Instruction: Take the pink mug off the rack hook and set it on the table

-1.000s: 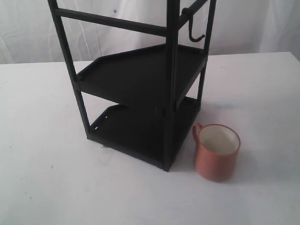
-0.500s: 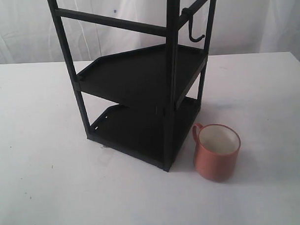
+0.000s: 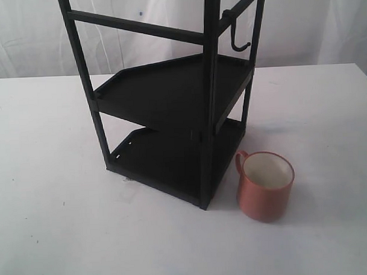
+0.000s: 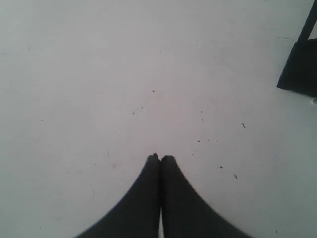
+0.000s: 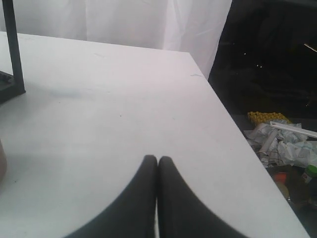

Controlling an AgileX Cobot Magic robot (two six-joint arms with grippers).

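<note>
Pink mug (image 3: 265, 186) standing upright on the white surface (image 3: 54, 226), mouth up, its cream inside showing. Its loop handle (image 3: 240, 161) is turned toward the tall black rack (image 3: 170, 96). The mug sits just beside the rack's front corner post, to the right of it in the exterior view; whether the two touch cannot be told. The rack hook (image 3: 237, 39) hangs empty from a bar high on the rack, well above the mug. In the left wrist view the left hand (image 4: 160, 157) is clenched, its two dark fingertips pressed together with nothing between them, over bare, speckled surface. The right hand (image 5: 157, 159) is likewise clenched on nothing, over the surface well short of its far edge.
</note>
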